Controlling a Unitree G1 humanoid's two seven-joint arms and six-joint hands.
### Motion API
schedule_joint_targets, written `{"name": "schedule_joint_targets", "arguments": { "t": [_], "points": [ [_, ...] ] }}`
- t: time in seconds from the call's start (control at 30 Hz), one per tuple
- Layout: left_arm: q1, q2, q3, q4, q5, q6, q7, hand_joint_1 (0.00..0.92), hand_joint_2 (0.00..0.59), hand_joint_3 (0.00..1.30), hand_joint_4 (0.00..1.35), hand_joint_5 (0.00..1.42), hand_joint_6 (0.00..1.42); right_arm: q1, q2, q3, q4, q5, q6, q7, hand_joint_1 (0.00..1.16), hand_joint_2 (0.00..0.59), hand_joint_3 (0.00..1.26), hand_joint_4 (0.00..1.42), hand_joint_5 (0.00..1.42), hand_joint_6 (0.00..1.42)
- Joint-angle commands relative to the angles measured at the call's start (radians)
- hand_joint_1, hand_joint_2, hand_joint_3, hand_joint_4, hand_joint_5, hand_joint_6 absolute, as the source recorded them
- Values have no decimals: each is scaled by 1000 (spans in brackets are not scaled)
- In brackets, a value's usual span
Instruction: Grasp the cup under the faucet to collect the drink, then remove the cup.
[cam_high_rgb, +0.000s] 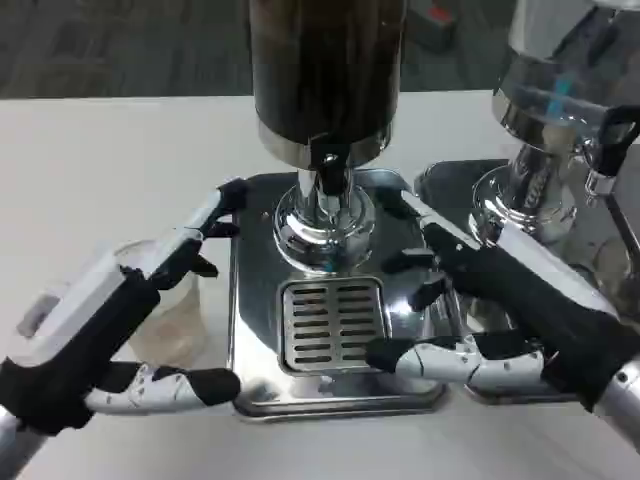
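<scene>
- The cup (170, 315) is clear plastic, see-through with a faint milky tint, standing upright on the white table (110, 170) just left of the steel drip tray (250, 330), not under the faucet (328, 175).
- My left hand (120, 320) hovers open above the cup: the upper fingers reach toward the tray's left edge, the thumb is spread apart from them, and the cup's wall shows between them. I'm not grasping it.
- My right hand (500, 300) lies over the tray's right edge, fingers apart and stretched toward the dispenser's chrome base (322, 225), thumb pointing left along the tray's front rim. It holds nothing; it's released.
- The slotted grate (330, 325) sits bare in the tray's middle, between my two hands, straight below the faucet.
- The dark-filled dispenser (325, 70) towers above the tray's far half.
- A second dispenser (555, 110) with its own tray stands just right, close behind my right hand.
- Left of the cup the table runs wide and open.
</scene>
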Motion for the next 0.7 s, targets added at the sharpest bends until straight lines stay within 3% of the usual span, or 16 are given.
{"name": "schedule_joint_targets", "arguments": {
  "t": [0.03,0.1,0.17,0.4,0.57,0.7],
  "points": [
    [34,-62,119,-8,62,-86,129,32,62,45,51,165,409,87,39,-35,-51,-122,-84,-158,426,251,116,151,381,499],
    [81,-92,174,-11,120,-139,183,57,76,59,39,109,349,133,59,-22,-62,-193,-115,-224,450,311,172,201,429,516],
    [122,-103,216,-13,186,-179,219,58,81,58,2,43,279,176,71,-6,-69,-268,-143,-275,464,334,188,207,412,496],
    [269,-57,281,-1,406,-275,260,10,74,0,0,0,110,307,70,33,-72,-497,-190,-373,466,369,150,110,208,384],
    [295,-62,294,-20,486,-245,321,0,62,0,0,0,84,333,70,14,-57,-531,-206,-399,461,381,130,80,145,363],
    [337,-50,281,-84,559,-151,333,0,48,0,0,0,19,358,51,13,-51,-638,-207,-432,470,404,92,4,53,310]
  ]
}}
